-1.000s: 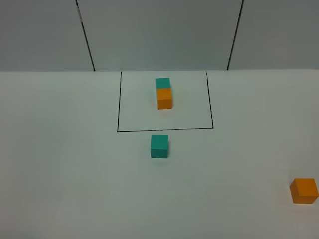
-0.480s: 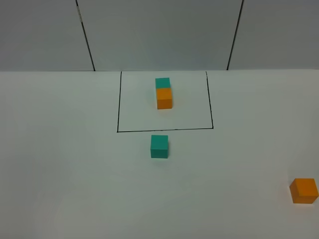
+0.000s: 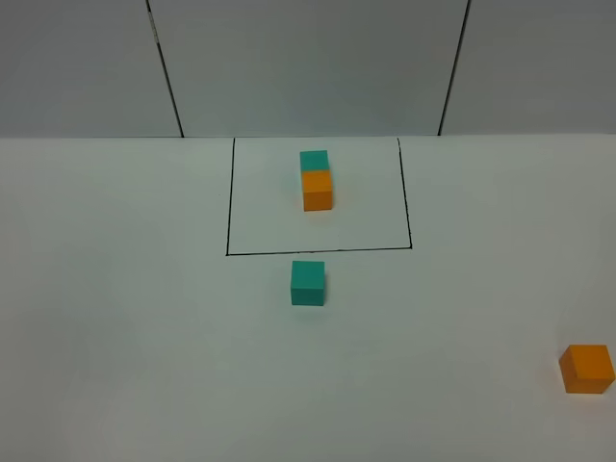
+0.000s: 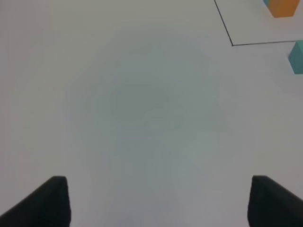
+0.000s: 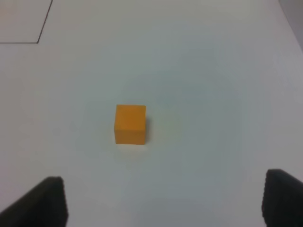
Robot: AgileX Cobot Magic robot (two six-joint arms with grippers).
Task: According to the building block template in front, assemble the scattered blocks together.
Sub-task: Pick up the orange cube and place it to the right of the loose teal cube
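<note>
White tabletop holds the framed model pair as the pattern. The loose teal cube sits just outside it, the orange cube well apart. Left gripper and right gripper gape empty, the right poised over orange, probably for pickup.

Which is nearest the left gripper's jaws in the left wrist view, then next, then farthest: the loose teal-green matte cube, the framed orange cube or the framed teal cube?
1. Loose teal-green matte cube, just outside the black drawn frame.
2. Framed orange cube, inside the frame.
3. Framed teal cube, joined behind the orange one, barely visible in that view.
</note>
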